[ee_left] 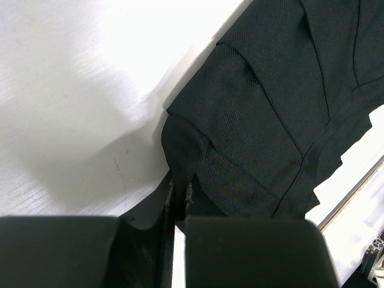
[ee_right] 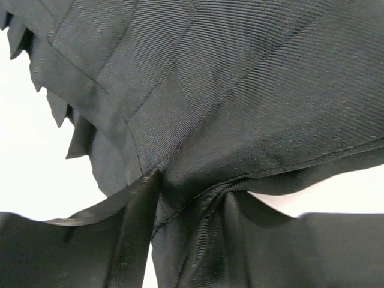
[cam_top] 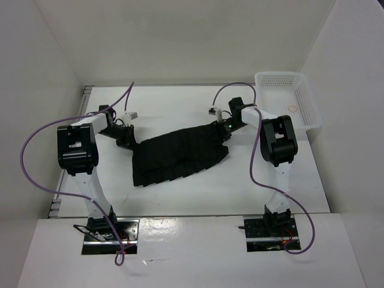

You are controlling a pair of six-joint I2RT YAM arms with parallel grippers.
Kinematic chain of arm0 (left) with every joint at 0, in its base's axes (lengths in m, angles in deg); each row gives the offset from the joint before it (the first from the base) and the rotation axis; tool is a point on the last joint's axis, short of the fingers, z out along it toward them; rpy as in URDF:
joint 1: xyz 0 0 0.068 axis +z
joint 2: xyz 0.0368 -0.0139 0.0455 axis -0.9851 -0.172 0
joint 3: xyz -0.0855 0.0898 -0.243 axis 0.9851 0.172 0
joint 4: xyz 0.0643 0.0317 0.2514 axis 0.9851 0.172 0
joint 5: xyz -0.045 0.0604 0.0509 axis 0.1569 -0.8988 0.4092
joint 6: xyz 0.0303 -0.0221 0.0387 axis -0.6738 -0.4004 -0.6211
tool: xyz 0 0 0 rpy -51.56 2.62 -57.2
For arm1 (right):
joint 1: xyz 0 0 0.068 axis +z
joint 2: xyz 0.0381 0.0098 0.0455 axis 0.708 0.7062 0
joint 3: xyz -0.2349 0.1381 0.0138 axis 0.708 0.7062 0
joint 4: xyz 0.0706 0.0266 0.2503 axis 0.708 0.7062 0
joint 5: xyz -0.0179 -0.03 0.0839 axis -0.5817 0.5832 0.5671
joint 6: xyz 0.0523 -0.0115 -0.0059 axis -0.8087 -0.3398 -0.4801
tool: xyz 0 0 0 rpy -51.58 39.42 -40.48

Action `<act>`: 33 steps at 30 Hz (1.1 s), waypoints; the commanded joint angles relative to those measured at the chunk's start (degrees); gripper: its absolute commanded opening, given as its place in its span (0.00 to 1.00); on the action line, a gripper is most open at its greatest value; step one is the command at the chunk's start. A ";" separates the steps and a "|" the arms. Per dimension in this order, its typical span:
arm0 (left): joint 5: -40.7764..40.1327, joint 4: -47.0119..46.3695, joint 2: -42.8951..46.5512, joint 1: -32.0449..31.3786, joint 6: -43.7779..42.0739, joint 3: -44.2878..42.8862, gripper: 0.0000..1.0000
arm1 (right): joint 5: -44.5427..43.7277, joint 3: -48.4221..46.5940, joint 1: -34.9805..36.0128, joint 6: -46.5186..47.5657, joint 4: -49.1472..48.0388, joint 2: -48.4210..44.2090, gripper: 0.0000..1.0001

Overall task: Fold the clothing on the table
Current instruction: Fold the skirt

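Note:
The clothing (cam_top: 180, 159), a black pleated skirt, lies spread across the middle of the white table (cam_top: 180, 102). My left gripper (cam_top: 128, 139) sits at the skirt's left corner. In the left wrist view the left gripper (ee_left: 180, 192) is shut, with a fold of the clothing (ee_left: 270, 108) pinched between its pads. My right gripper (cam_top: 225, 129) is at the skirt's far right corner. In the right wrist view the clothing (ee_right: 228, 78) is bunched and creased between the fingers of the right gripper (ee_right: 189, 210), which are closing on it from both sides.
A white mesh basket (cam_top: 288, 99) stands at the table's back right corner, with a small round object (cam_top: 292, 108) inside. Purple cables loop over both arms. White walls close in the table on three sides. A metal rail (ee_left: 354, 192) runs along the table edge.

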 commanded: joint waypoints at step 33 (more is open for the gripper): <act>7.06 -1.64 -6.09 -4.40 3.70 -5.03 0.00 | -39.01 -35.69 5.08 -3.06 7.41 10.89 0.00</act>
